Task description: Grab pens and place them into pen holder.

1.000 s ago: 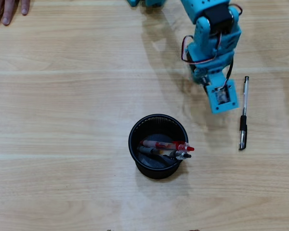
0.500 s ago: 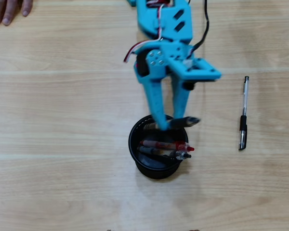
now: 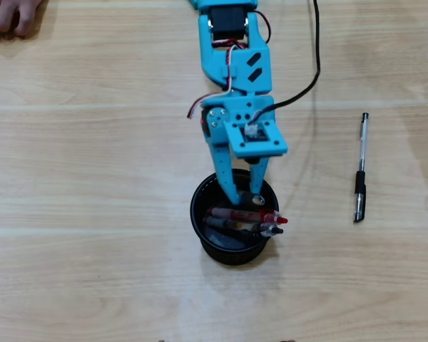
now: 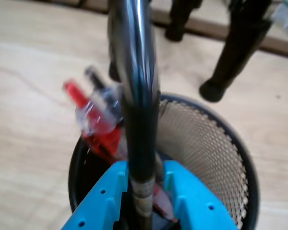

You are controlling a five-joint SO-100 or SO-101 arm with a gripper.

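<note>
With two pens [image 3: 246, 221] already in the holder [image 3: 200, 226], the gripper [image 3: 245, 197] clamps a dark pen [image 4: 137, 96] above it, while a fourth pen [image 3: 360, 171] lies well off to its side.

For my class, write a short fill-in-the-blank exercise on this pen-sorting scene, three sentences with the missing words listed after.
1. The gripper is shut on a dark pen above the black mesh ____.
2. In the overhead view, one pen lies on the wooden table to the ____ of the pen holder.
3. The brightest pen already in the holder is ____ and white.

Missing words: pen holder; right; red
</note>
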